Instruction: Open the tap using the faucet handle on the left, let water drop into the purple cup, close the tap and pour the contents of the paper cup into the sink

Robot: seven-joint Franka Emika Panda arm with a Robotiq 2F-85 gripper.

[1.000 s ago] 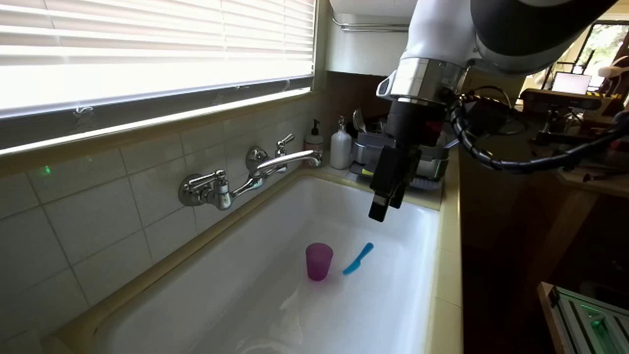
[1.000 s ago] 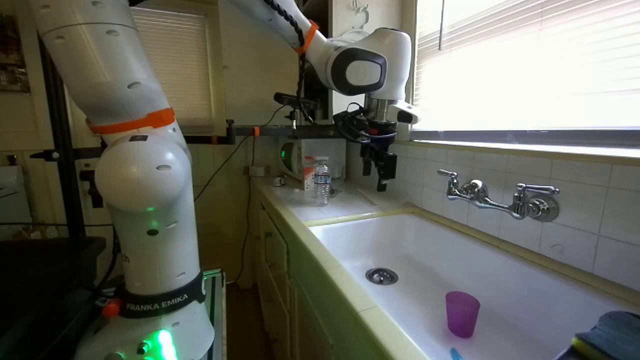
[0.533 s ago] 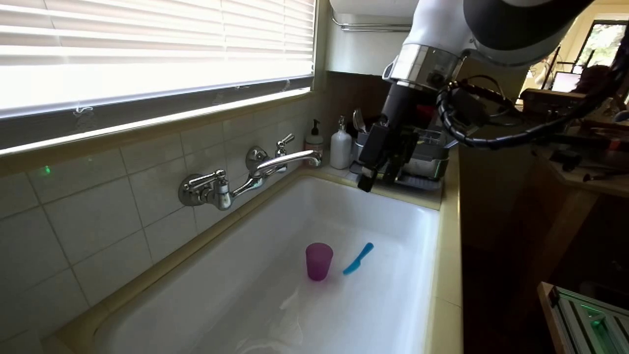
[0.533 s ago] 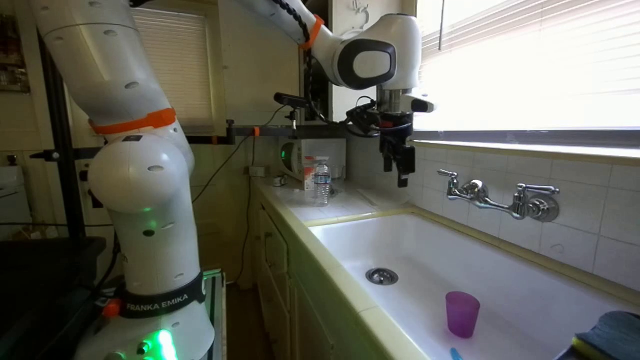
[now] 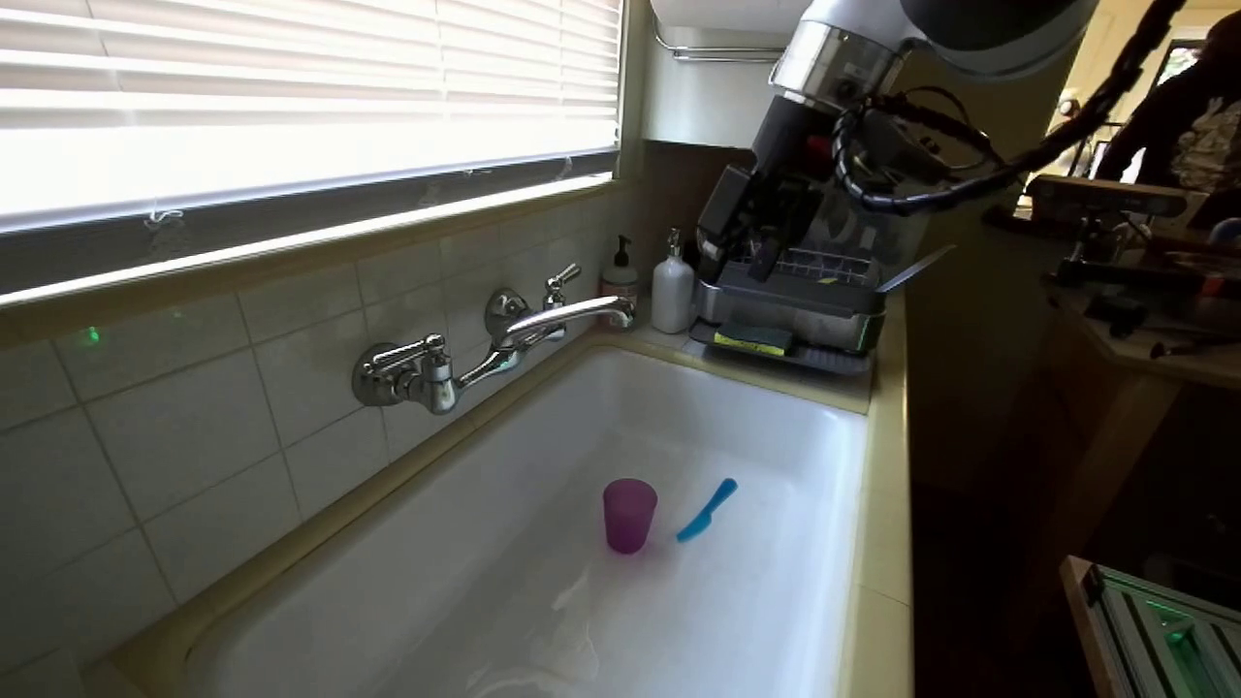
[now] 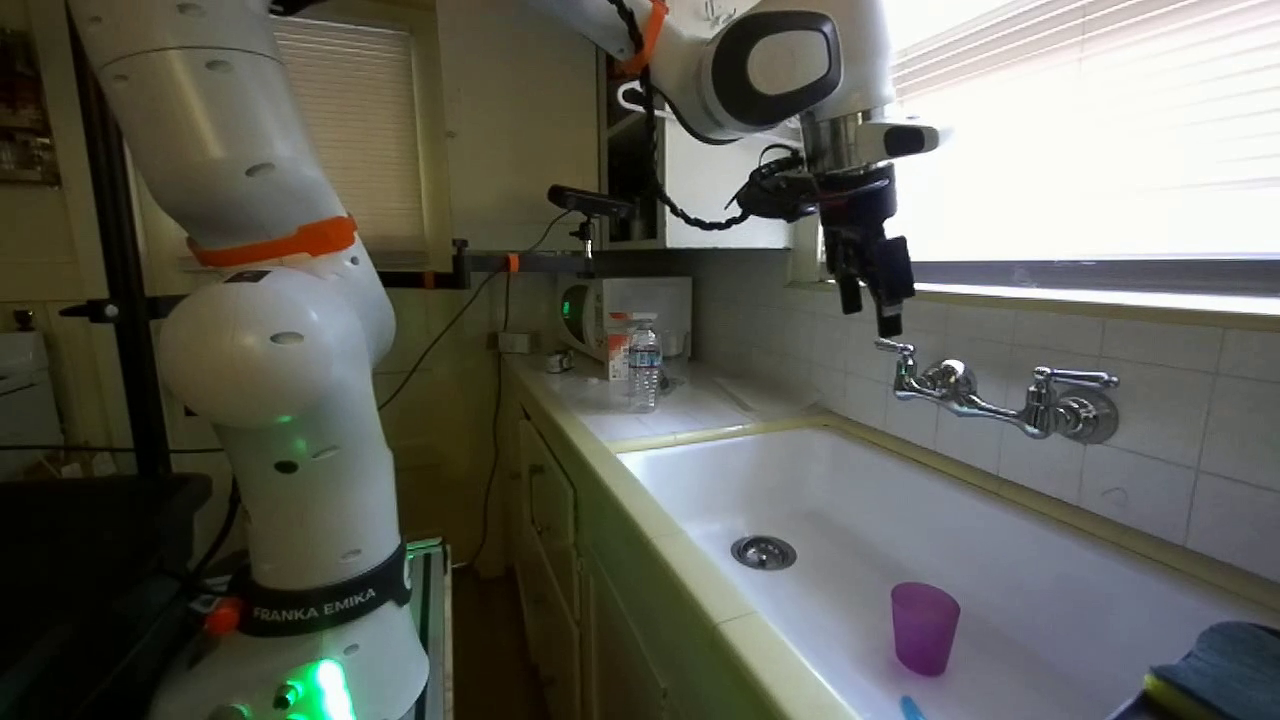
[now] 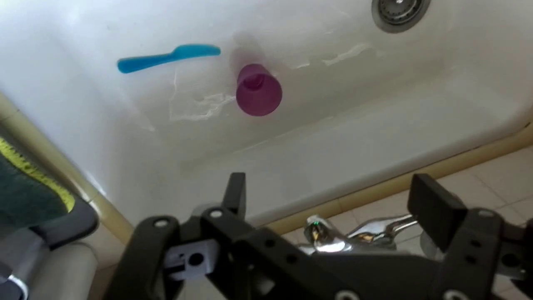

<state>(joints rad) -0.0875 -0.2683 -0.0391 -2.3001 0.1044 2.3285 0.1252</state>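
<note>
A purple cup (image 5: pixel 629 517) stands upright in a white sink (image 5: pixel 737 620), near a blue knife (image 5: pixel 710 509). A chrome tap (image 5: pixel 499 359) juts from the tiled wall (image 5: pixel 184 427) above; near it hangs a black tool (image 7: pixel 329 187), jaws spread wide.

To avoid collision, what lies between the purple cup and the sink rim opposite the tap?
A blue knife, lying in the sink, in an exterior view.

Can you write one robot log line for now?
gripper: open, empty, apart from tap | tap: no stream visible | purple cup: upright in sink | blue knife: lying beside cup
</note>
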